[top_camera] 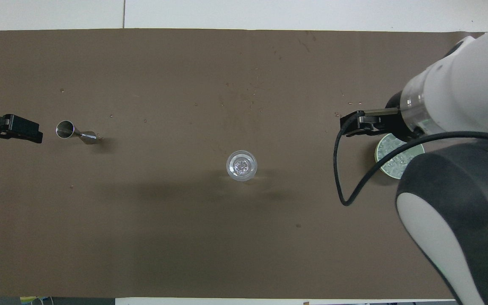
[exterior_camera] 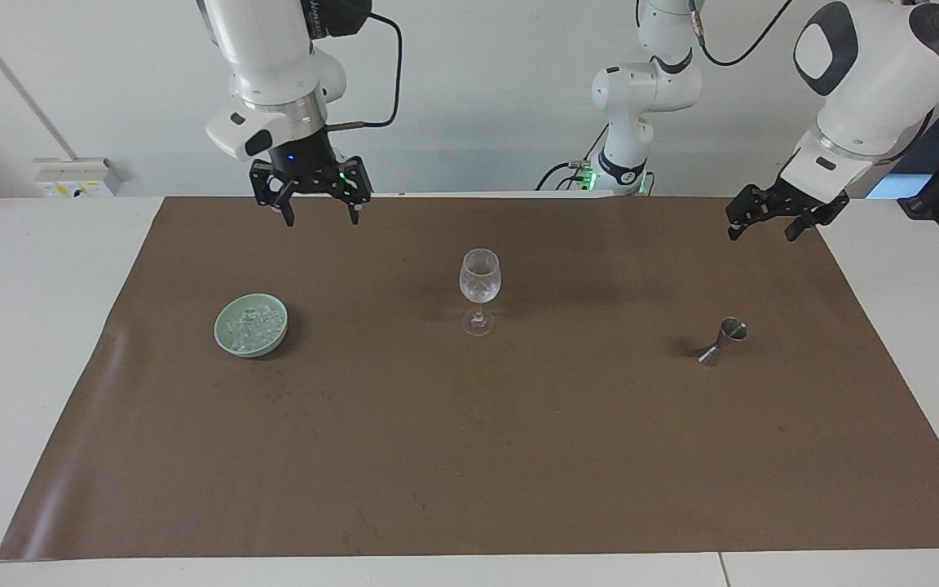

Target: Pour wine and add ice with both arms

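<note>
A clear stemmed glass (exterior_camera: 479, 281) stands mid-mat, also in the overhead view (top_camera: 241, 165), with small clear bits glinting inside. The ice (exterior_camera: 253, 324) lies heaped in a pale green bowl (exterior_camera: 251, 351) toward the right arm's end. My right gripper (exterior_camera: 319, 212) is open and empty, high over the mat beside the bowl. In the overhead view its arm covers part of the bowl (top_camera: 378, 155) and the ice (top_camera: 396, 162). My left gripper (exterior_camera: 765, 228) is open and empty, waiting in the air over the mat's edge at the left arm's end, also in the overhead view (top_camera: 32, 132).
A small metal jigger (exterior_camera: 722, 341) stands on the mat toward the left arm's end, close to the left gripper in the overhead view (top_camera: 72, 132). The brown mat (exterior_camera: 469, 456) covers most of the white table.
</note>
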{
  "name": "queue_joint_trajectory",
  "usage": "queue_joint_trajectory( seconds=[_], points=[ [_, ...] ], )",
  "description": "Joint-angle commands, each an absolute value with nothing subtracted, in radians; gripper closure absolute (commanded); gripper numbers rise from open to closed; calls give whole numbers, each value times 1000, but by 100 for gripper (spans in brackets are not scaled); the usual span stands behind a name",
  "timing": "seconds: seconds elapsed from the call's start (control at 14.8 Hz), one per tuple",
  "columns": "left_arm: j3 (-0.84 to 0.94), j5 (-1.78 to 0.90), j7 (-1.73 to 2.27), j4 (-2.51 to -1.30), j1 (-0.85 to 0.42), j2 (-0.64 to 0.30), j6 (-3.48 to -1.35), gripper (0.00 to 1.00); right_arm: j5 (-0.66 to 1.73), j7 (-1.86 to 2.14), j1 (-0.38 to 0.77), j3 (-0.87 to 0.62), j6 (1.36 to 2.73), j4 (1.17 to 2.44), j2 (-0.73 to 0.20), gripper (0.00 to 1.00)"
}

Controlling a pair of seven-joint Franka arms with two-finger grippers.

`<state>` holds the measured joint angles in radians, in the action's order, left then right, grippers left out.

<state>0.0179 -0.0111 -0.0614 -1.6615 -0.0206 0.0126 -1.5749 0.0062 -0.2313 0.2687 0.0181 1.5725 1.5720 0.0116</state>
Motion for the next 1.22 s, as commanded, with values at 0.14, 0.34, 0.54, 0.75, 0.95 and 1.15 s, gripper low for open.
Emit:
queue_joint_trajectory(
  seconds=[0.14,0.34,0.54,0.75,0.95,1.15],
  points=[
    [17,-2,-48,-1661,-21,14,-1563,0,2,-63,72,5,1566,1618,29,0],
    [17,-2,-48,-1661,-21,14,-1563,0,2,-40,23,8,1553,1608,38,0],
    [17,-2,-48,-1661,-21,14,-1563,0,18,30,-66,11,1502,1600,46,0],
    [17,-2,-48,-1661,-21,14,-1563,0,6,54,-46,78,1497,1595,49,0],
    [17,-2,-48,-1661,-21,14,-1563,0,3,75,-49,94,1464,1572,64,0],
    [17,-2,-48,-1661,-21,14,-1563,0,-5,103,-45,87,1498,1630,92,0]
  ],
)
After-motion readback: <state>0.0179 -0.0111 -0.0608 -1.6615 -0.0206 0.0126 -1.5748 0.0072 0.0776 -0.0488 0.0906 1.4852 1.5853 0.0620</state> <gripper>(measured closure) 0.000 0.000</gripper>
